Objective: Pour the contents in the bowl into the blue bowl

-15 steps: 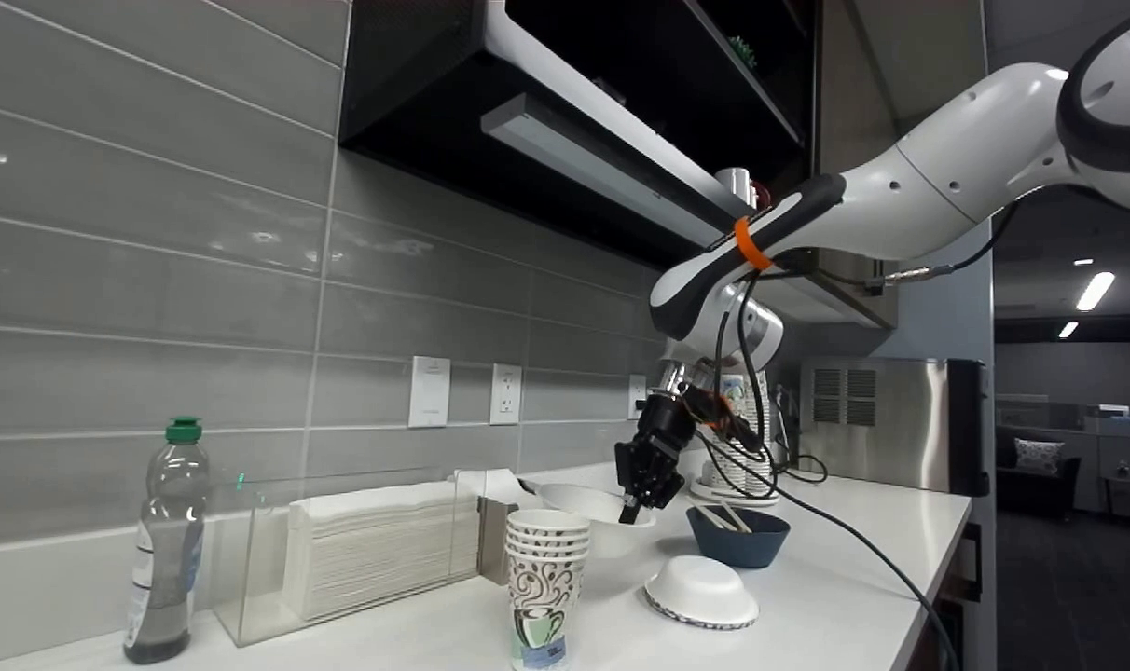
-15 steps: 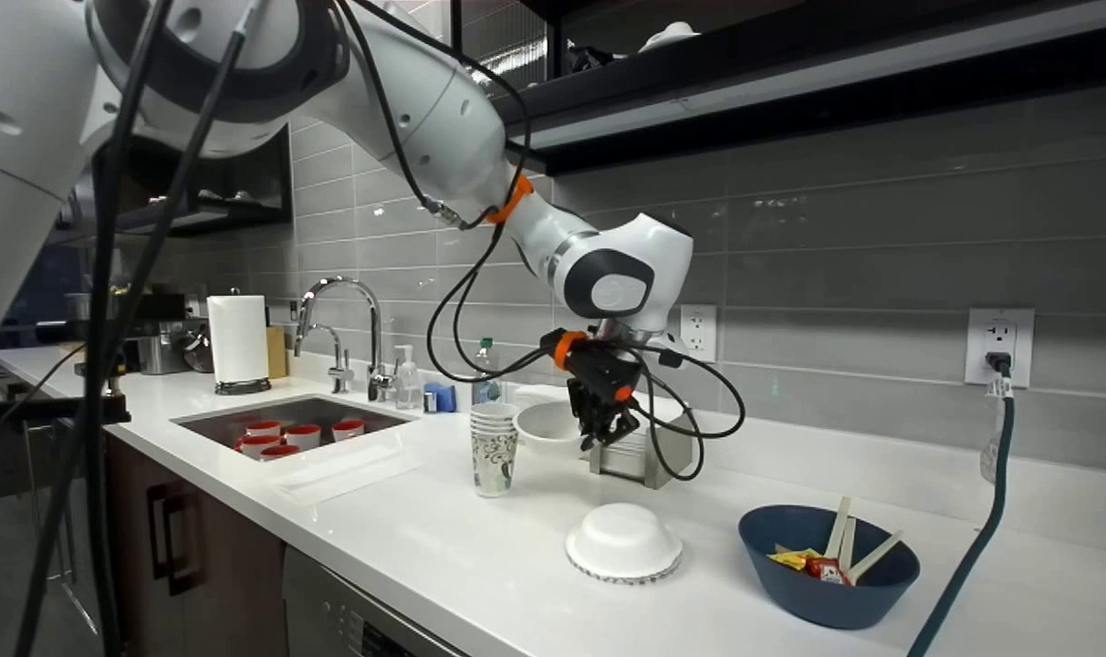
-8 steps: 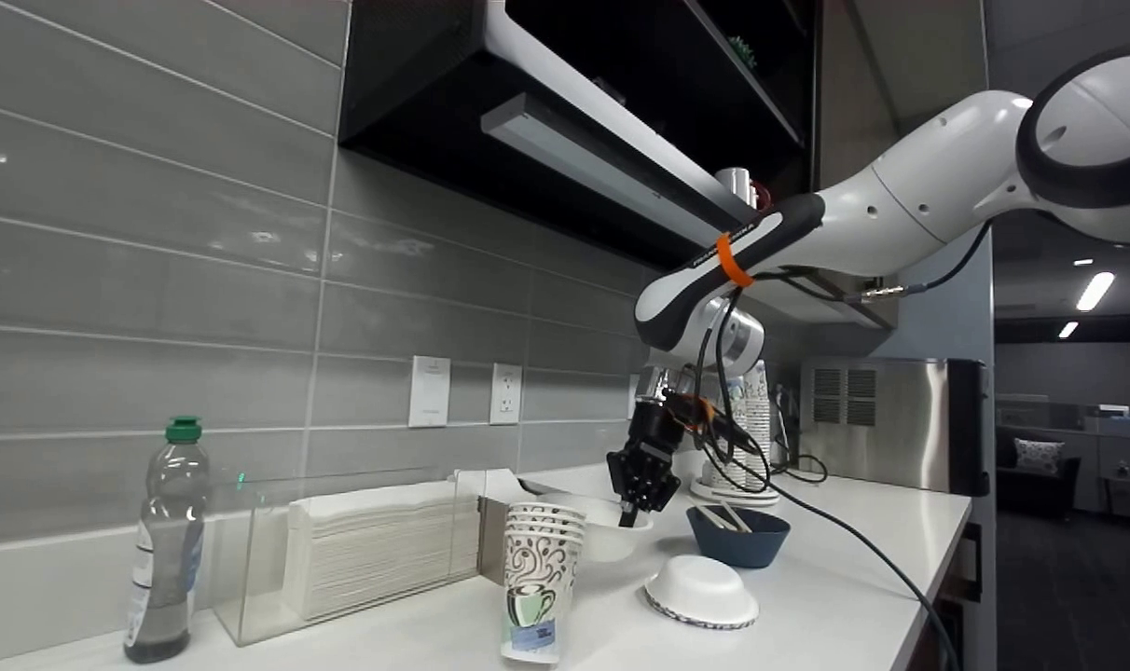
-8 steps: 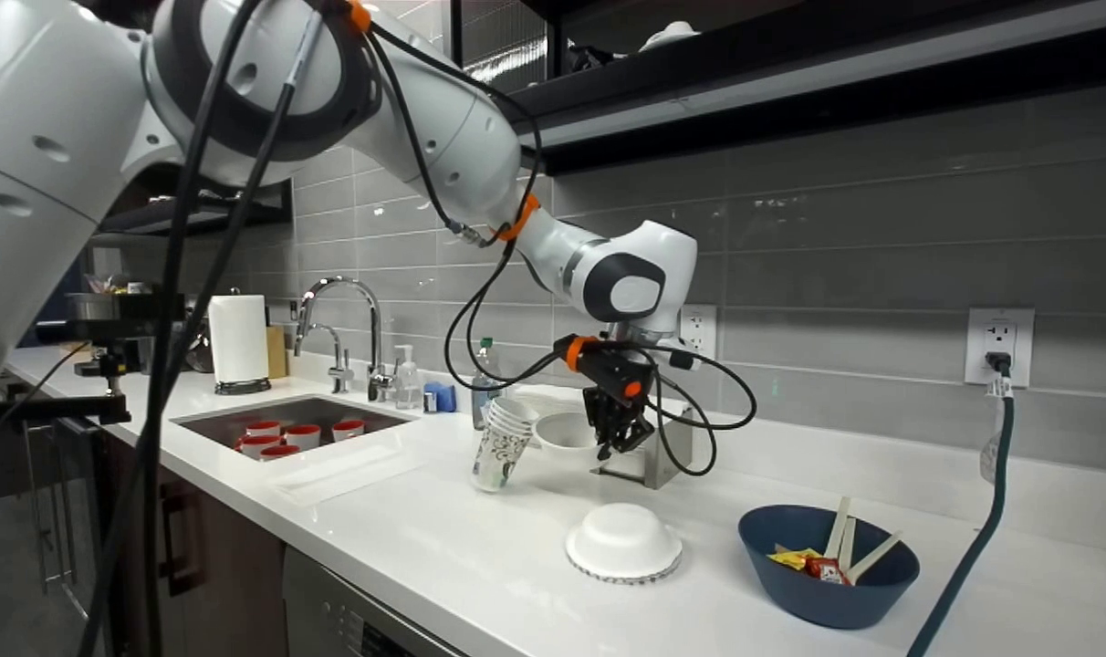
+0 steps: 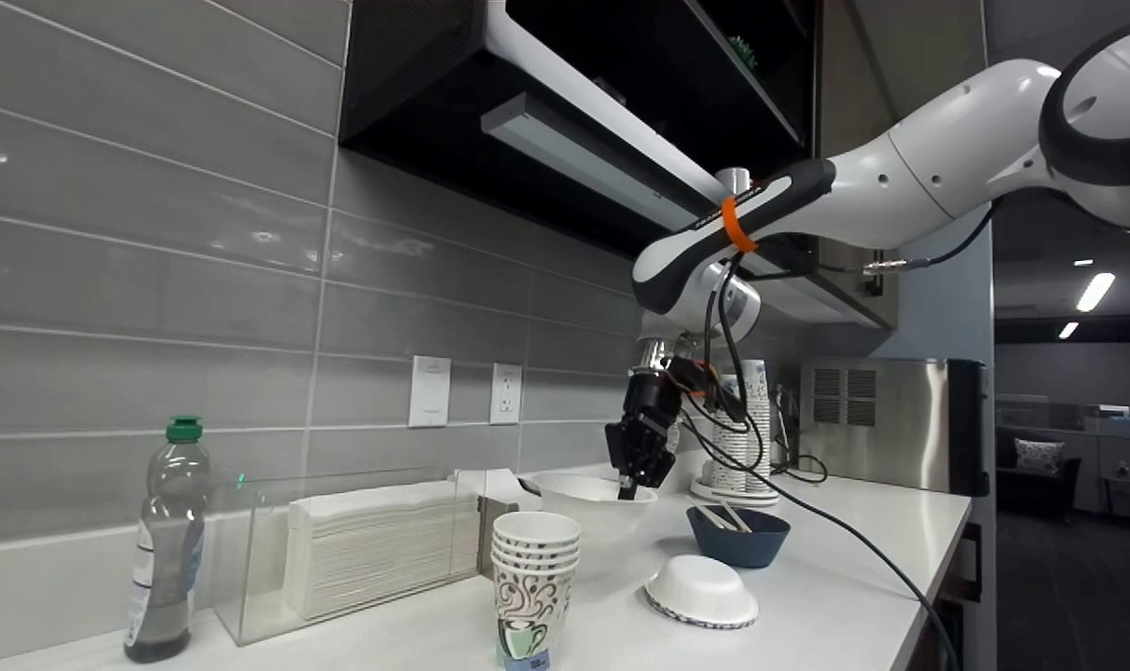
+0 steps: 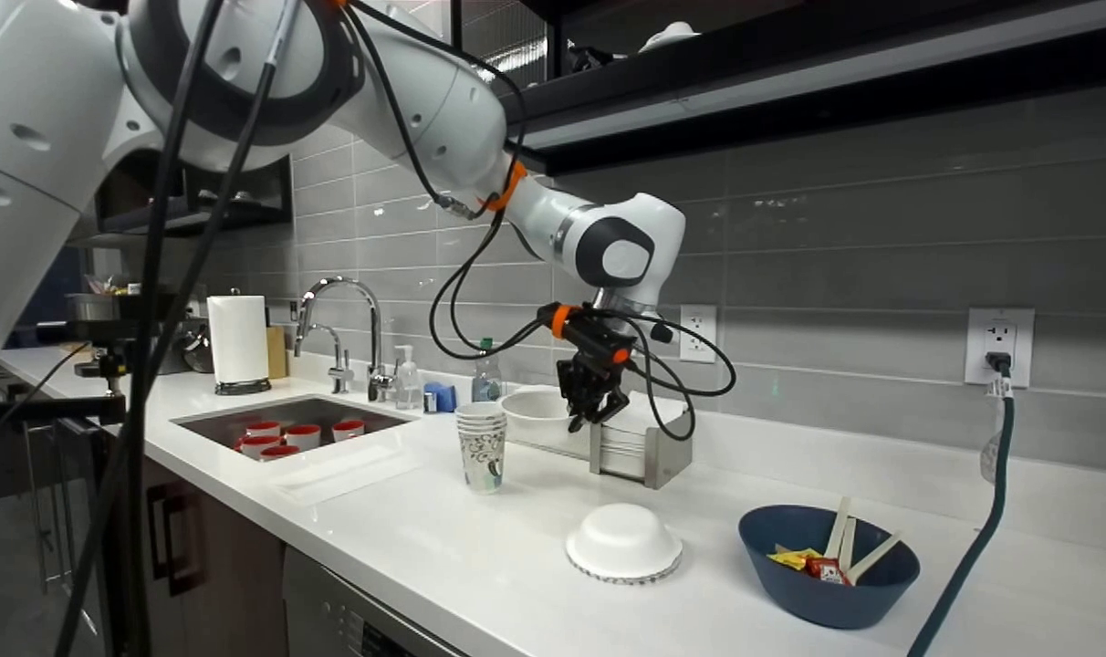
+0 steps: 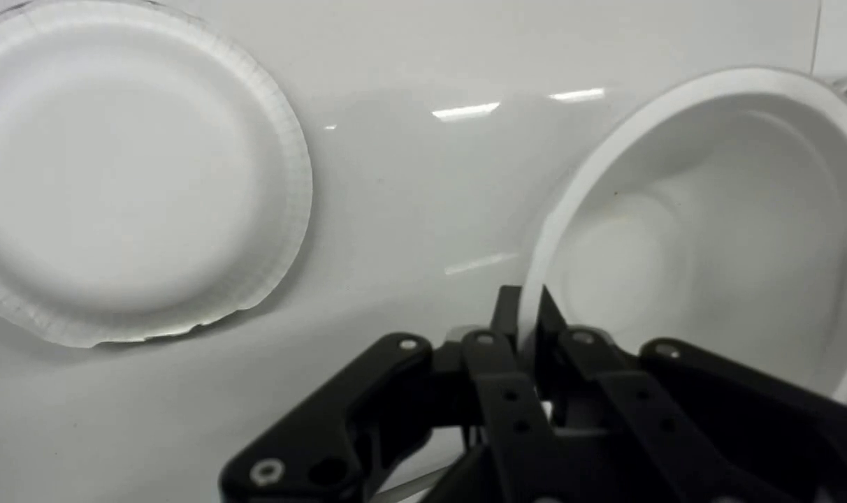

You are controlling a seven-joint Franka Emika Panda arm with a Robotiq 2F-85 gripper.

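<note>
The bowl, white and round, shows in both exterior views (image 5: 574, 503) (image 6: 530, 422) and at the right of the wrist view (image 7: 752, 230). My gripper (image 7: 528, 307) is shut on its near rim, one finger inside and one outside; it also shows in both exterior views (image 5: 628, 486) (image 6: 579, 422). The bowl appears raised off the counter, mouth up. Its visible inside looks bare except for a tiny dark speck. The blue bowl (image 5: 740, 545) (image 6: 827, 589) stands on the counter apart from the gripper, holding pale sticks and small packets. It is out of the wrist view.
A stack of patterned paper cups (image 5: 532, 596) (image 6: 482, 452) stands upright close to the bowl. Upturned white dishes (image 5: 702, 589) (image 6: 624, 543) (image 7: 116, 175) lie between it and the blue bowl. A napkin holder (image 6: 667, 456) and soap bottle (image 5: 166, 550) stand nearby. A cabinet (image 5: 565, 140) hangs above.
The arm and held bowl dipped, then rose again. The paper cup stack was tilted half a second ago and is now upright, slightly further left in both exterior views.
</note>
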